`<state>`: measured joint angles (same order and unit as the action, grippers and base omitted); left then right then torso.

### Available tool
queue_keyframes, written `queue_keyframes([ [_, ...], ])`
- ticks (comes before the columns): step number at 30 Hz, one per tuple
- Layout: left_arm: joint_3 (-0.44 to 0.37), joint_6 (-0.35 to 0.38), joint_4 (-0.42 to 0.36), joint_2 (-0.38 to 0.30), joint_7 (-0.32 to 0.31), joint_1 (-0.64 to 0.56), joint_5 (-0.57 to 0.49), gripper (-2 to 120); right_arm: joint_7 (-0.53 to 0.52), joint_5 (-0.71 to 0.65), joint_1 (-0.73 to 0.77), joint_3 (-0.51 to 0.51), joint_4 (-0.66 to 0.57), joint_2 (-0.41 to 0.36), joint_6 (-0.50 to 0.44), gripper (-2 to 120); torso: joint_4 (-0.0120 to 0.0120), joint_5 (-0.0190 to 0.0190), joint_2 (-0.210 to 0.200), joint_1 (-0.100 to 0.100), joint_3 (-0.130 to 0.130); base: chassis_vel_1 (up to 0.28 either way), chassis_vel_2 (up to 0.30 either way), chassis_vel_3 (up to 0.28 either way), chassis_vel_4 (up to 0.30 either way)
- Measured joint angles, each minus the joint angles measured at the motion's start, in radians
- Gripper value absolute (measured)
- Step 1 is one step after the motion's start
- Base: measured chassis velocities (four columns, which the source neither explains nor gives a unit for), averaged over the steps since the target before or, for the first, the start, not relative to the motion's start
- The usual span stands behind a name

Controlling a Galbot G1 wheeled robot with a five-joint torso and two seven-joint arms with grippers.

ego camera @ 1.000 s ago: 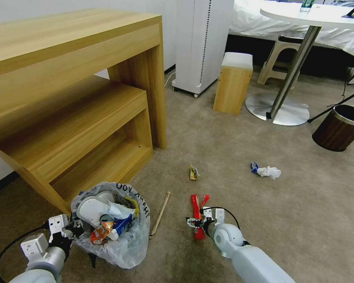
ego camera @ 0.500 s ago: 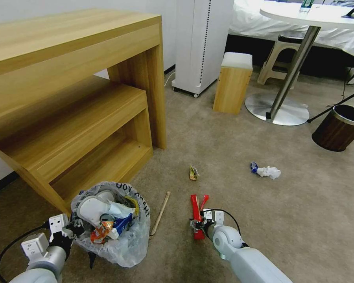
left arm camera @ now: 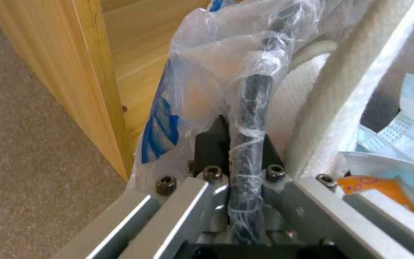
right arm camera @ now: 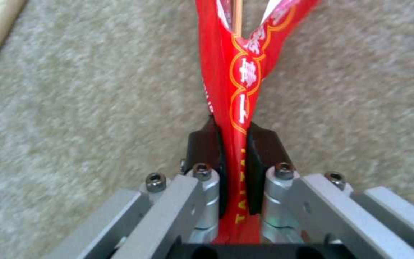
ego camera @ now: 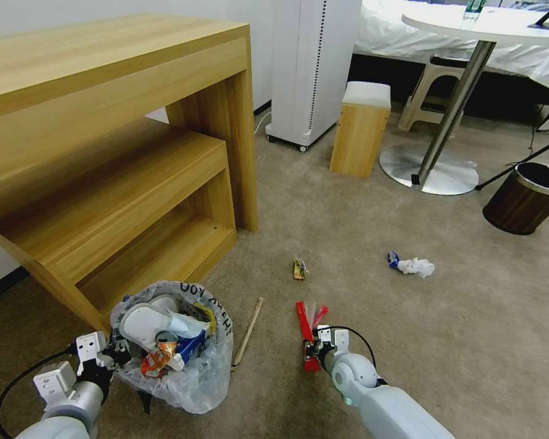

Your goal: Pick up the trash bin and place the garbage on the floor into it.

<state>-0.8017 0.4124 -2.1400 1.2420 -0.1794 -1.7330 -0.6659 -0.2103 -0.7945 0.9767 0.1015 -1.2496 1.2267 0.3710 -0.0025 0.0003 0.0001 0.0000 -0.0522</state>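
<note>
The trash bin [ego camera: 186, 372], lined with a crinkled clear bag and holding slippers and packets, stands on the beige floor [ego camera: 348, 225] at the lower left. My left gripper [ego camera: 111, 358] is shut on its dark rim [left arm camera: 257, 90] through the bag. In the left wrist view the left gripper [left arm camera: 239, 144] has a jaw on each side of that rim. My right gripper [ego camera: 312, 350] is shut on the near end of a red wrapper [ego camera: 305, 318] on the carpet. The right wrist view shows the right gripper [right arm camera: 234, 144] pinching the red wrapper [right arm camera: 243, 72]. A wooden stick [ego camera: 250, 332], a small yellow packet [ego camera: 300, 267] and a white tissue [ego camera: 417, 267] lie around.
A wooden desk [ego camera: 104, 122] with a lower shelf stands close behind the bin. Farther back are a white appliance [ego camera: 311, 67], a wooden stool [ego camera: 361, 128], a round table's metal base [ego camera: 429, 171] and a brown wood-grain bin [ego camera: 526, 198].
My right gripper has shifted slightly right and toward me, closing on the red wrapper, whose far end has moved a little. The left arm and bin have stayed put.
</note>
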Motion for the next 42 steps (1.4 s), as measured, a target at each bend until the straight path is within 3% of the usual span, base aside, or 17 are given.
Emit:
queue_keyframes([
  [5,-0.002,0.0,0.001,-0.003,0.0,0.0,0.0,0,0.067,-0.014,0.009,-0.006,-0.027,-0.025,-0.059,5,0.0001,0.0003,0.0,0.0,0.0,0.0,0.0,0.0,0.0],
  [12,-0.002,-0.001,0.009,-0.001,0.0,0.006,0.001,0,0.249,-0.057,0.035,-0.027,-0.163,-0.154,-0.265,5,-0.0004,-0.0002,0.0,0.0,0.0,0.0,0.0,0.0,0.0],
  [13,-0.002,-0.001,0.009,-0.001,0.0,0.006,0.001,0,0.249,-0.057,0.035,-0.027,-0.163,-0.154,-0.265,5,-0.0004,-0.0002,0.0,0.0,0.0,0.0,0.0,0.0,0.0],
  [16,0.0,-0.001,0.009,0.002,0.0,0.007,0.004,0,0.368,-0.064,0.031,-0.015,-0.232,-0.2,-0.41,5,-0.0004,-0.0001,0.0,0.0,0.0,0.0,0.0,0.0,0.0],
  [22,-0.002,0.0,-0.003,0.004,-0.001,-0.001,0.005,0,0.468,-0.086,-0.001,0.021,-0.315,-0.238,-0.525,5,-0.0002,-0.0002,0.0,0.0,0.0,0.0,0.0,0.0,0.0],
  [25,-0.004,0.001,-0.014,0.003,-0.001,-0.01,0.005,0,0.561,-0.136,-0.05,0.081,-0.35,-0.257,-0.596,5,-0.0003,-0.0003,0.0,0.0,0.0,0.0,0.0,0.0,0.0],
  [32,-0.003,0.004,-0.03,0.01,-0.001,-0.019,0.011,0,0.718,-0.23,-0.209,0.234,-0.386,-0.282,-0.652,5,-0.0002,-0.0004,0.0,0.0,0.0,0.0,0.0,0.0,0.0],
  [42,0.001,0.021,-0.068,0.019,-0.005,-0.034,0.013,0,0.74,-0.341,-0.423,0.536,-0.379,-0.267,-0.65,5,-0.0002,-0.0004,0.0,0.0,0.0,0.0,0.0,0.0,0.0],
])
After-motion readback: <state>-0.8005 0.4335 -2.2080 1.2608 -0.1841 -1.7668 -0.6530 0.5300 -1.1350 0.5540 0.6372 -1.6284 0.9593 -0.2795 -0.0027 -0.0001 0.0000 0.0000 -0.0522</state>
